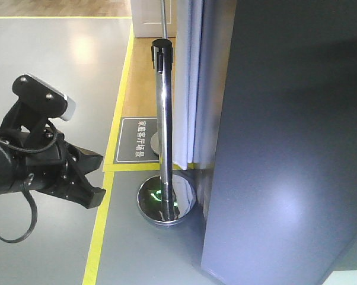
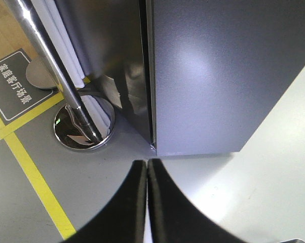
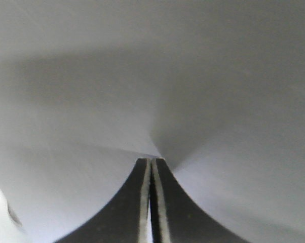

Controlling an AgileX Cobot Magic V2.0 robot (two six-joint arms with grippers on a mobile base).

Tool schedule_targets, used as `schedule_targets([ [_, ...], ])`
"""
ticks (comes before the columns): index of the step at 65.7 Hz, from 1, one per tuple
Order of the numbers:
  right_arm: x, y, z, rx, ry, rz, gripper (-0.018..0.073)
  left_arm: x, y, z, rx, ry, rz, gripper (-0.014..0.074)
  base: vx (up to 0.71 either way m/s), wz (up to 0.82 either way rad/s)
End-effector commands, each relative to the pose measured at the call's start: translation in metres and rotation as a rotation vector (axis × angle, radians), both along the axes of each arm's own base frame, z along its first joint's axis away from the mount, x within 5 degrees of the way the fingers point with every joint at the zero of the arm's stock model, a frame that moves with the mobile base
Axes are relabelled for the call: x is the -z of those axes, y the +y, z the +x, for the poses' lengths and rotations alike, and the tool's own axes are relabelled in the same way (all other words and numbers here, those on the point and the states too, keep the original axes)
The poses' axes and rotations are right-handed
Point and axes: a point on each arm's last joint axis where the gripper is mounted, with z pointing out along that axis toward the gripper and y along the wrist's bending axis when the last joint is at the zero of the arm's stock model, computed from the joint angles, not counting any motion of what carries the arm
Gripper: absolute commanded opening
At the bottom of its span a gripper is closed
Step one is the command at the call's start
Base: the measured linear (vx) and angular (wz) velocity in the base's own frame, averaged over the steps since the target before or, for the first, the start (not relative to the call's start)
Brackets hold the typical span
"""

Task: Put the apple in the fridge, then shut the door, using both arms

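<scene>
The fridge (image 1: 211,119) stands at the right, a tall dark grey cabinet. Its door (image 1: 285,148) stands slightly ajar; in the left wrist view only a thin seam shows between the door (image 2: 218,76) and the cabinet side (image 2: 117,55). No white interior shows. The apple is out of view. My left gripper (image 1: 100,177) hangs at the left, apart from the fridge; in its wrist view it (image 2: 146,162) is shut and empty above the grey floor. My right gripper (image 3: 151,161) is shut and empty, with its tips right at a plain grey surface.
A chrome stanchion post (image 1: 163,119) with a round base (image 1: 166,202) stands just left of the fridge. Behind it hangs a white curtain (image 1: 187,83). Yellow floor tape (image 1: 101,225) and a dark floor sign (image 1: 137,139) lie at the left.
</scene>
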Motion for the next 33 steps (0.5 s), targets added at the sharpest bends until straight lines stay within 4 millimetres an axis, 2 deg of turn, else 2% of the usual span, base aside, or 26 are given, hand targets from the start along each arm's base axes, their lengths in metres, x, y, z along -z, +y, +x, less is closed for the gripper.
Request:
schedule_targets([
  [1,-0.027,-0.004,0.013,-0.004,-0.176,-0.049,-0.0002,-0.018,0.001,0.0,-0.02,-0.078,-0.066,-0.0006,0.0,0.0],
  [33,-0.021,-0.017,0.089,-0.006,-0.16,-0.051,-0.0002,-0.018,0.001,0.0,-0.02,-0.078,-0.066,-0.0006,0.0,0.0],
])
